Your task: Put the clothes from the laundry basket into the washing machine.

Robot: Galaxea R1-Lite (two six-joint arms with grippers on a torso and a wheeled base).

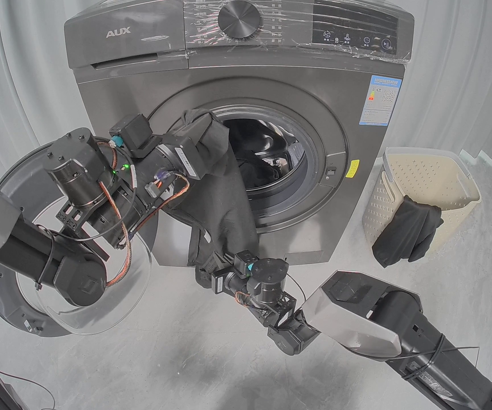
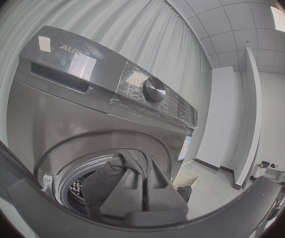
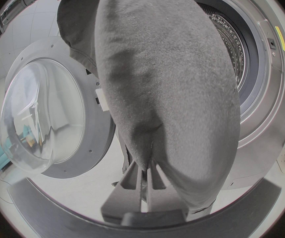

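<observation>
1. A dark garment [image 1: 220, 200] hangs before the washing machine's [image 1: 291, 86] open drum, at its left rim.
2. The left gripper [image 2: 145, 172] pinches its top, fingers pressed together on the cloth.
3. The right gripper [image 3: 146, 169] clamps its lower end.
4. The door [image 1: 41, 269] stands open at left.
5. At right, a second dark piece [image 1: 408, 232] drapes over the laundry basket's [image 1: 428, 172] near rim.

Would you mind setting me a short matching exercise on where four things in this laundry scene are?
Things:
1 washer door
2 laundry basket
3 long dark garment
4 second dark garment

Places:
A draped over the basket rim
B swung open, left of the washing machine
C hanging before the drum opening
D standing right of the washing machine

Pairs: 1-B, 2-D, 3-C, 4-A
</observation>
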